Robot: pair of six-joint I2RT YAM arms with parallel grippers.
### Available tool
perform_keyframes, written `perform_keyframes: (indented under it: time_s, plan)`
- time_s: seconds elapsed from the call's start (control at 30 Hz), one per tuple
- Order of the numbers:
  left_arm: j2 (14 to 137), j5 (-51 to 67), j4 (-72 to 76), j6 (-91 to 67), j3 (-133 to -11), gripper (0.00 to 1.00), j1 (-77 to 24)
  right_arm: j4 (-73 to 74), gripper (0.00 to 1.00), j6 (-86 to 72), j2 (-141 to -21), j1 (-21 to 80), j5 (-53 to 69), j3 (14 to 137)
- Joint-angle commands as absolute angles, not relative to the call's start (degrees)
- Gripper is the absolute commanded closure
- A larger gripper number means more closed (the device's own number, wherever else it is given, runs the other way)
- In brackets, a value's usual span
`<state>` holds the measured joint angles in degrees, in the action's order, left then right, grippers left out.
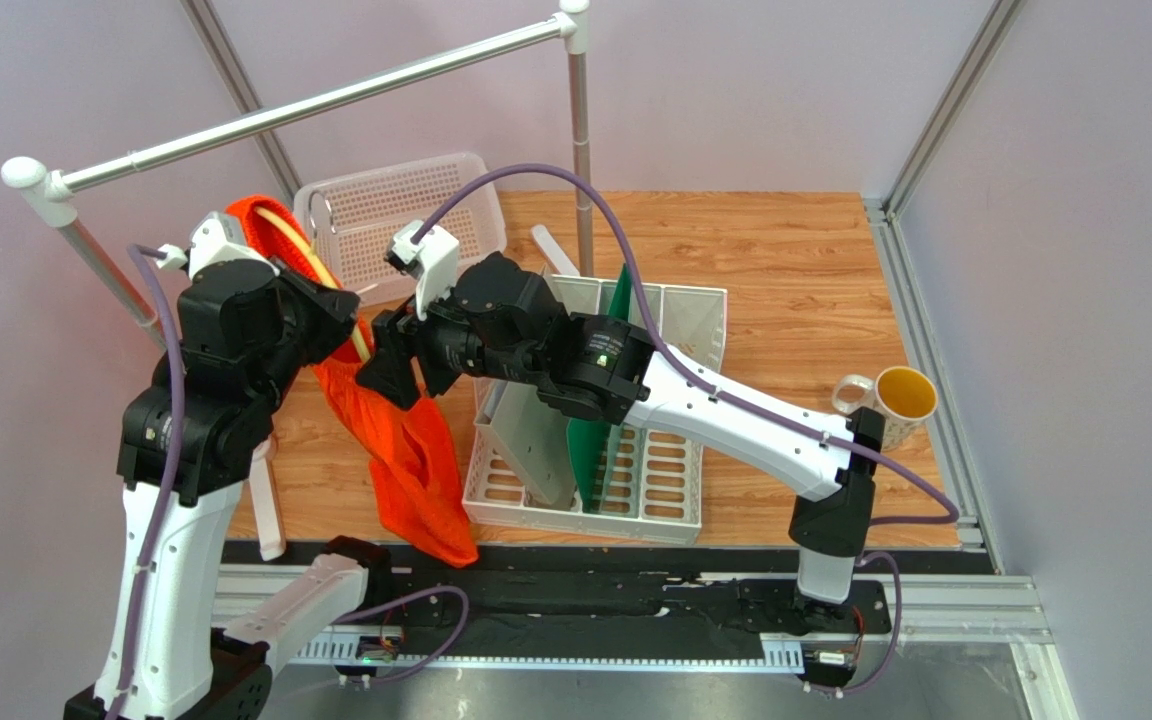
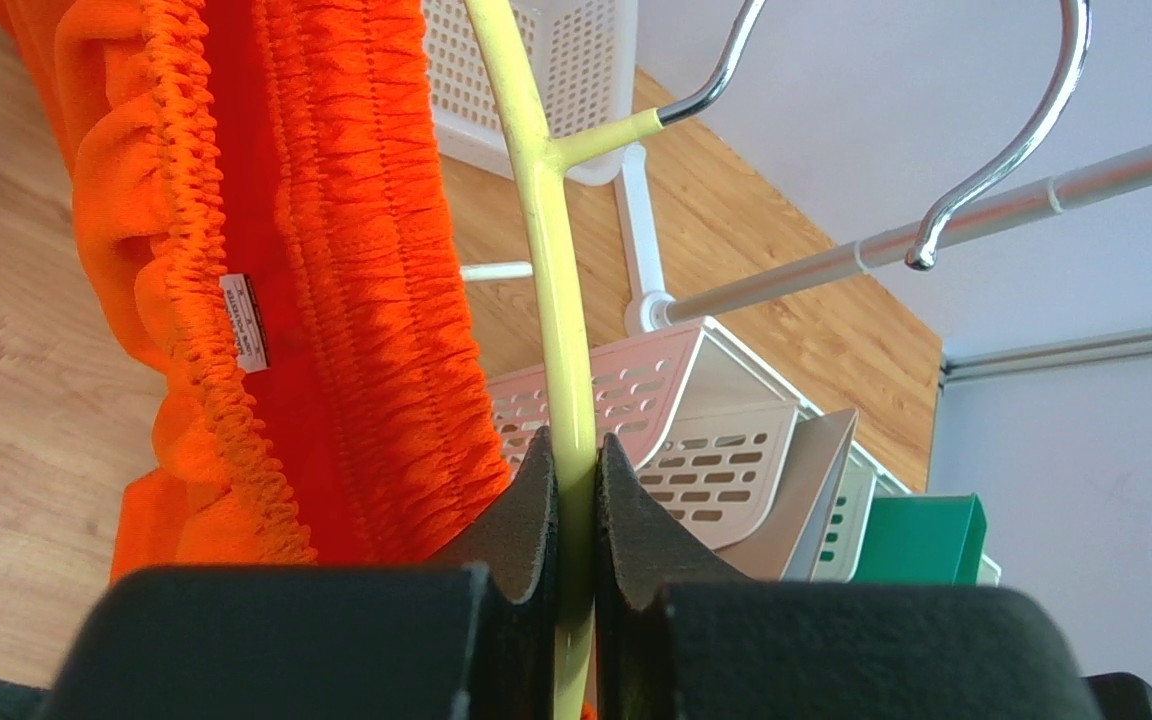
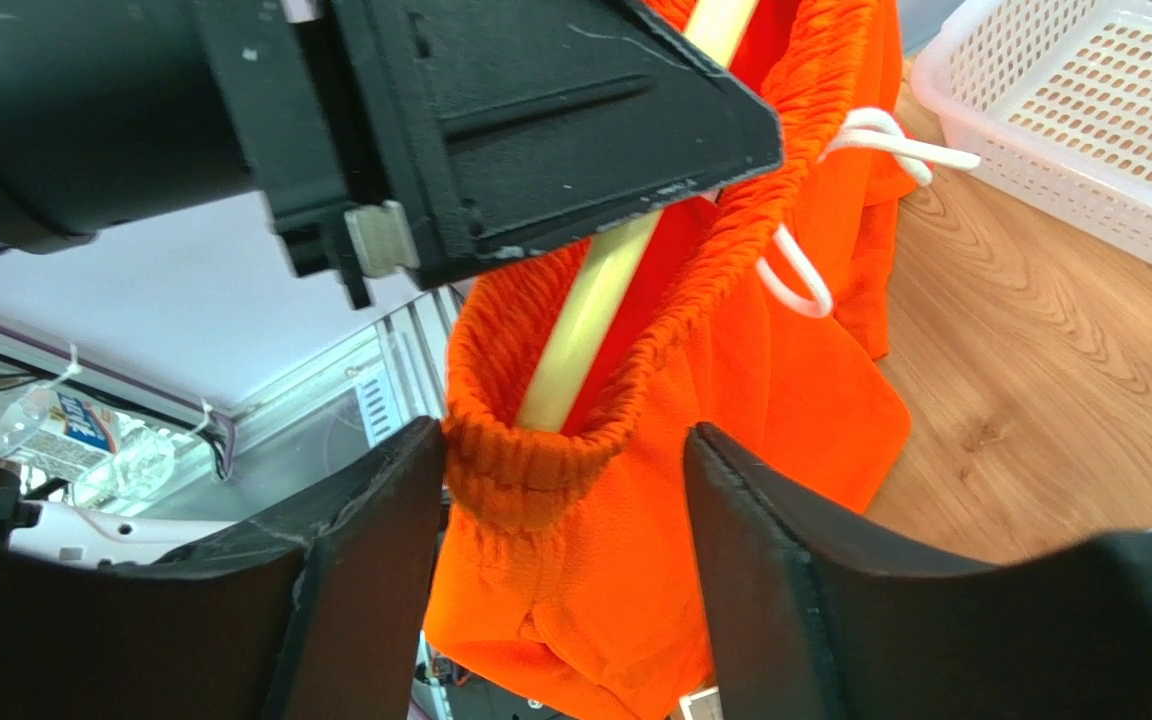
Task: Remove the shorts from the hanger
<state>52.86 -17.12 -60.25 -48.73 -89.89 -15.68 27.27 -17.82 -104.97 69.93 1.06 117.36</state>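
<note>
Left gripper [image 2: 575, 450] clamped on hanger [image 2: 555, 285]; right gripper [image 3: 560, 443] apart around the shorts [image 3: 748, 375] waistband.
We note the left jaws pinched tight on the pale-yellow hanger arm, the orange waistband just beside them. The right jaws stand apart, with the gathered waistband end and the hanger tip inside it between them; one finger seems to touch the fabric. The shorts hang from the hanger, legs trailing to the table's [image 1: 778, 300] near edge, left of the rack [image 1: 657, 495]. The rack holds a green board [image 1: 597, 420] and a grey folder [image 1: 534, 443]. A basket [image 1: 387, 210] lies behind, a mug [image 1: 898, 393] far right.
</note>
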Motion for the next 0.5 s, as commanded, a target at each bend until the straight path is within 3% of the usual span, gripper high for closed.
perform_keyframes:
  time_s: [0.0,0.23,0.43,0.47]
  plan:
    - [51.59,-18.81,-52.82,-49.13,-89.83,1.00,-15.03,26.28,0.44,-18.63,-104.50,69.26,2.55,118.04]
    - [51.85,-16.88,-51.51,-49.66,-88.68,1.00,-14.41,26.28,0.58,-18.72,-104.41,68.82,4.83,117.69]
    - [51.68,-16.87,-49.13,-49.40,-87.80,1.00,-13.62,26.45,0.85,-18.37,-103.98,68.56,5.01,117.33]
    - [51.68,-16.79,-48.78,-49.22,-87.80,1.00,-13.36,26.54,0.94,-18.11,-103.97,68.47,5.36,117.33]
